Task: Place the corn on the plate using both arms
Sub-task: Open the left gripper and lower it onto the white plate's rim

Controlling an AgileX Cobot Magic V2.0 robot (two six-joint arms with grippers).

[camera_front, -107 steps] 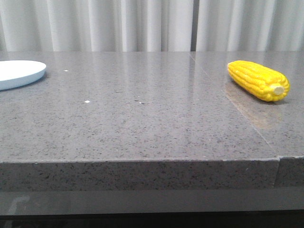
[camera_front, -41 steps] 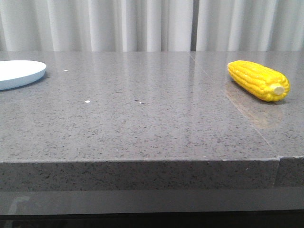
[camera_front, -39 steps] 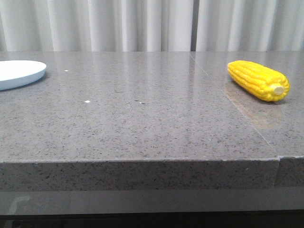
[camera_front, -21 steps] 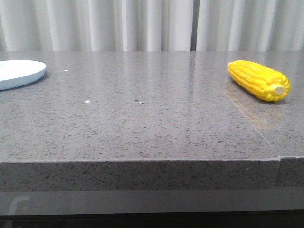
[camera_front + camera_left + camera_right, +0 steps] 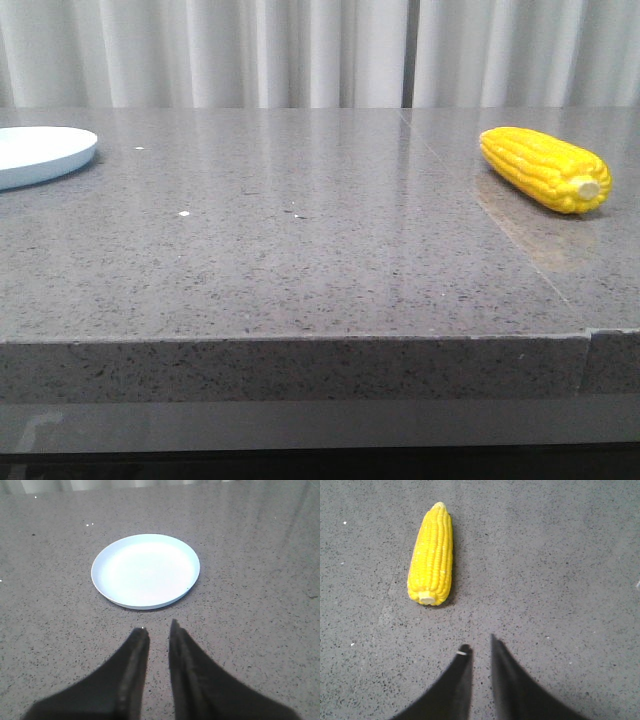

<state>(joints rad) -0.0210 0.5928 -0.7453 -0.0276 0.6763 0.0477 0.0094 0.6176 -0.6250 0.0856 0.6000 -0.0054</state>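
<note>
The yellow corn (image 5: 545, 168) lies on the grey stone table at the far right, its cream stub end pointing toward the front. In the right wrist view the corn (image 5: 431, 555) lies ahead of my right gripper (image 5: 479, 643) and off to one side, well apart from it. The pale blue plate (image 5: 40, 155) sits bare at the far left edge. In the left wrist view the plate (image 5: 145, 570) lies just beyond my left gripper (image 5: 158, 627). On both grippers only a thin slit shows between the dark fingers, with nothing in it. Neither gripper shows in the front view.
A seam (image 5: 470, 195) runs across the table's right part, just left of the corn. The table's front edge (image 5: 300, 340) is close to the camera. White curtains (image 5: 300, 50) hang behind the table. A few white specks (image 5: 183, 214) lie on the surface.
</note>
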